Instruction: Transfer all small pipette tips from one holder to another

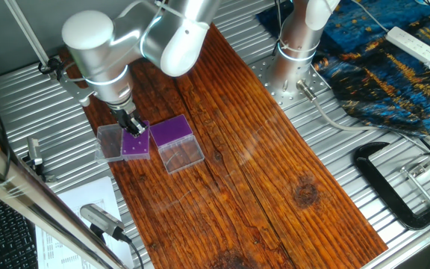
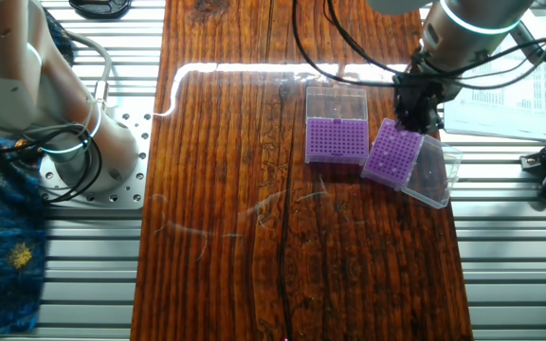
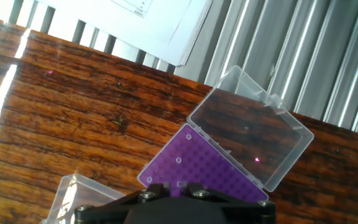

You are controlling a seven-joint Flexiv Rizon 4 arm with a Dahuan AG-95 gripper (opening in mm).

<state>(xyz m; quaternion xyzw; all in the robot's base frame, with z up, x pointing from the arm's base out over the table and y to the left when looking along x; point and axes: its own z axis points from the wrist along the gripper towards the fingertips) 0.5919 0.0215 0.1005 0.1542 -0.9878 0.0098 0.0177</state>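
Observation:
My gripper (image 1: 131,125) hangs low over the narrower, darker purple rack (image 1: 136,143), which lies tilted in the other fixed view (image 2: 391,153). Its clear lid (image 3: 253,140) is folded open. In the hand view several small pipette tips (image 3: 188,137) show as pale dots in this rack (image 3: 211,167). The gripper (image 3: 174,186) shows a narrow gap between its dark fingers, with purple rack and nothing held in it. The wider, lighter purple holder (image 2: 336,140) stands next to it on a boxy base (image 1: 172,129). I cannot make out tips in it.
The wider holder's clear lid (image 2: 335,102) lies open, with a corner in the hand view (image 3: 70,193). Printed paper (image 2: 500,90) lies off the wooden board on the ribbed metal table. The arm's base (image 2: 83,156) and a black clamp (image 1: 394,187) stand further away.

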